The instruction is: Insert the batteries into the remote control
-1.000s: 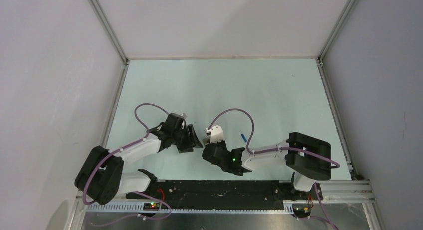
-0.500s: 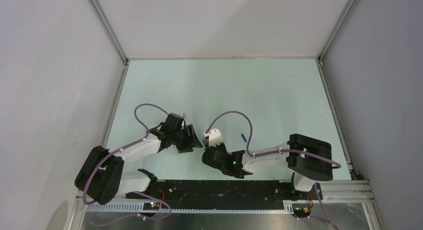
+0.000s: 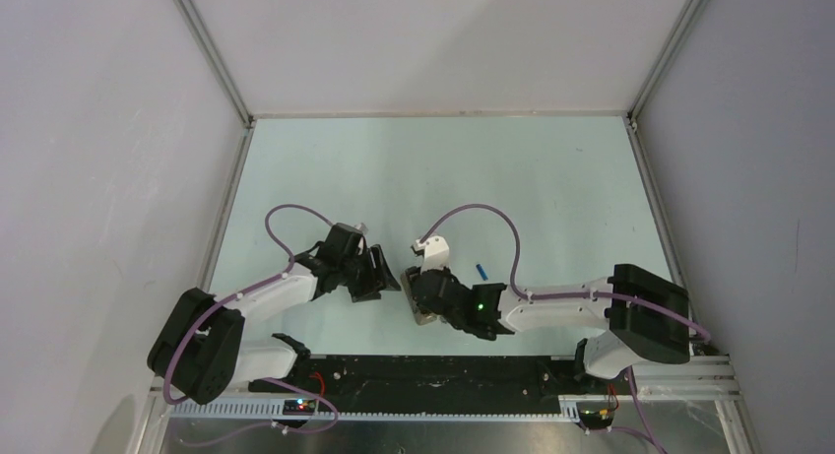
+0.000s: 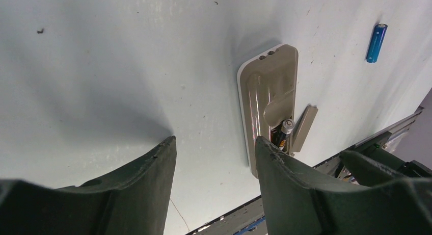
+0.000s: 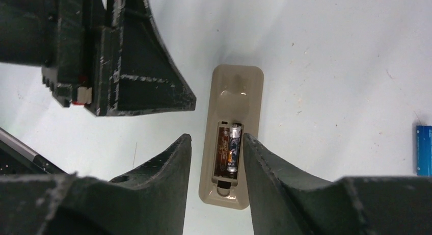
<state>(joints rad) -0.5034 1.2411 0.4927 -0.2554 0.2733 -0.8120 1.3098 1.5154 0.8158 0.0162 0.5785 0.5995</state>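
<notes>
- Top external view: two arms and one remote control (image 3: 425, 319), of which only a beige sliver shows on the worktop (image 3: 551, 188) at the near side of the right gripper (image 3: 423, 298).
- One blue battery (image 3: 481, 271) lies apart, just right of that gripper. The left gripper (image 3: 389, 279) hangs just to the left of the right one.
- Since a second ago the right arm's elbow has swung out to the right and its gripper has turned over the remote control. The left arm and the blue battery lie as they did.
- Left wrist view: one remote control (image 4: 267, 89) lies back-up with its compartment open at the near end. One dark battery (image 4: 284, 132) sits inside, and any print on it is too small to read.
- One flat beige cover piece (image 4: 304, 127) lies touching the remote control's right edge. The blue battery (image 4: 376, 42) is well off to the far right, with no lettering legible.
- The left gripper (image 4: 214, 153) stands wide and holds nothing.
- Right wrist view: the right gripper (image 5: 214, 143) is spread, one finger on each side of the remote control's (image 5: 236, 87) compartment end, not clamped on it.
- The dark battery (image 5: 228, 148) shows in the bay, its label unreadable. The blue battery (image 5: 422, 149) is at the right edge.
</notes>
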